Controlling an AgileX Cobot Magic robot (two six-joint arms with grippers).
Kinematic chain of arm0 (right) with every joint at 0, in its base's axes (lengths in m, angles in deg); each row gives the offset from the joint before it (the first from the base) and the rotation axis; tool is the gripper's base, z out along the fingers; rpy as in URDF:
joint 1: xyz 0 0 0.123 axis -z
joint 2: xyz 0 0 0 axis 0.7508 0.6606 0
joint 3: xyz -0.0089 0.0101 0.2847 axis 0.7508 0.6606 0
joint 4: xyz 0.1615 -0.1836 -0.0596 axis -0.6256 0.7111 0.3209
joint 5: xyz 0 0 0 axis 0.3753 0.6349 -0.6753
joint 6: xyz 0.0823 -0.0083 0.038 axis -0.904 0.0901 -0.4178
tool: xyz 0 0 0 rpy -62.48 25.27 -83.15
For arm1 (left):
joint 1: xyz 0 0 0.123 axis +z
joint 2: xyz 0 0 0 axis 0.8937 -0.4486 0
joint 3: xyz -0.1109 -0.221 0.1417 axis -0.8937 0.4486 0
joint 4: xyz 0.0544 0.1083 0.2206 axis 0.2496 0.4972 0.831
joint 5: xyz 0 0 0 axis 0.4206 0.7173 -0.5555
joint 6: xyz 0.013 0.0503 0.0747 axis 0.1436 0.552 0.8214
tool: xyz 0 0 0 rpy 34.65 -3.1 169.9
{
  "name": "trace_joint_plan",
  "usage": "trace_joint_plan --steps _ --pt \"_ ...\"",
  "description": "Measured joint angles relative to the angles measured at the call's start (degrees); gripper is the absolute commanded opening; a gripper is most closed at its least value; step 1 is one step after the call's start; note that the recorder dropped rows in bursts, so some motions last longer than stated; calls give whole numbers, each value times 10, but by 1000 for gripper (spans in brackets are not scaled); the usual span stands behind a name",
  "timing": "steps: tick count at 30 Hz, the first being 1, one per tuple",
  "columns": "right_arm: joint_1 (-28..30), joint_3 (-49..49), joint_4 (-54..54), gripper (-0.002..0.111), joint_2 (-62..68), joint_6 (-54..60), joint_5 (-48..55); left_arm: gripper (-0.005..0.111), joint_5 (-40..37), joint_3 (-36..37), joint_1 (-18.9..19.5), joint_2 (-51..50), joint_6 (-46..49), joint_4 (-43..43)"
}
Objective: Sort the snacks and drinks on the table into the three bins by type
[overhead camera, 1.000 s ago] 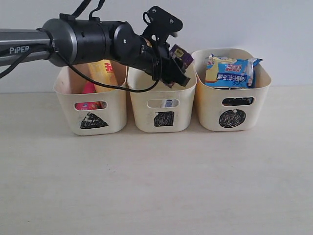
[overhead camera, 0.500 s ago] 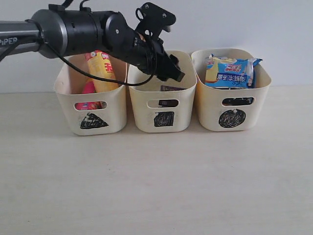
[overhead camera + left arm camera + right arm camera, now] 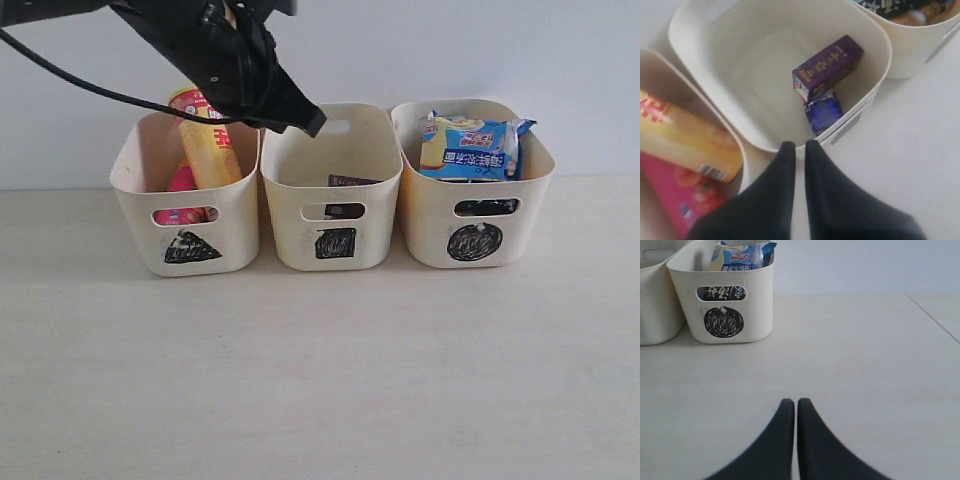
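Three cream bins stand in a row: triangle bin [image 3: 140, 215], square bin [image 3: 375, 215], circle bin [image 3: 530, 200]. The dark purple carton [image 3: 827, 67] lies in the square bin on top of the blue-and-white carton [image 3: 824, 111]. The yellow chip tube [image 3: 205, 140] and the pink tube [image 3: 182, 185] lean in the triangle bin. The blue-white bag [image 3: 475, 145] tops the circle bin, and a dark-orange wrapper edge [image 3: 920, 12] shows beside it. My left gripper [image 3: 310, 122] hangs above the square bin's near-left rim, shut and empty. My right gripper [image 3: 792, 401] is shut over bare table, out of the exterior view.
The bins stand against a pale wall at the back of the light table [image 3: 320, 370]. My left arm [image 3: 210, 50] crosses above the triangle bin. A table seam [image 3: 935, 320] runs at the right in the right wrist view.
The purple carton left my left gripper and now lies in the square bin. The left arm has risen and drawn back to the left, with its fingers closed.
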Motion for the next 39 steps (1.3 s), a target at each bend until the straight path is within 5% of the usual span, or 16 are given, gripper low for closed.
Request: trace_joint_plan --steps 9,23,39 --pt "0 0 0 0 0 0 0 4 35 131 0 111 -96 46" --pt "0 0 0 0 0 0 0 4 95 333 0 272 -114 29" --pt "0 0 0 0 0 0 0 4 51 399 0 376 -128 37"
